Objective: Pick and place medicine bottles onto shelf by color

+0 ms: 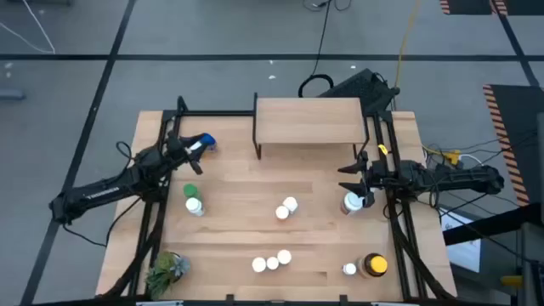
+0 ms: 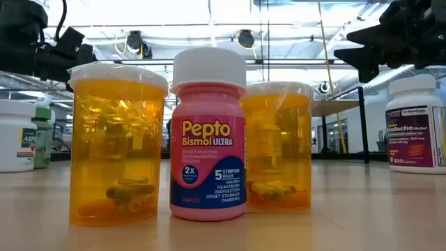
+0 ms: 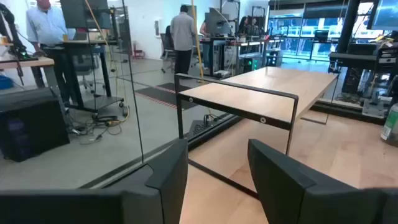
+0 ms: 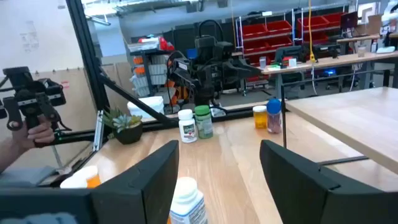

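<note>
bottles (image 1: 272, 263) lay scattered on the table (image 1: 229, 212); none stood on the shelf (image 1: 308, 121) yet. furthest left, the left gripper (image 1: 189, 150) hovered with fingers apart and nothing between them, a blue-capped bottle (image 1: 206, 142) just beside its tips, a green-capped bottle (image 1: 190, 190) and a white one (image 1: 195, 206) near below it. a pair (image 1: 286, 207) and a trio stood mid-table, well apart from both grippers. the right gripper (image 1: 353, 174) hung spread and empty, a white bottle (image 1: 351, 203) just under its fingers. an amber jar (image 1: 374, 266) sat further off. these looked light, rigid and smooth, likely slippery plastic; gripping across the body below the cap seemed safest, squeezing gently to avoid tipping neighbours.
</note>
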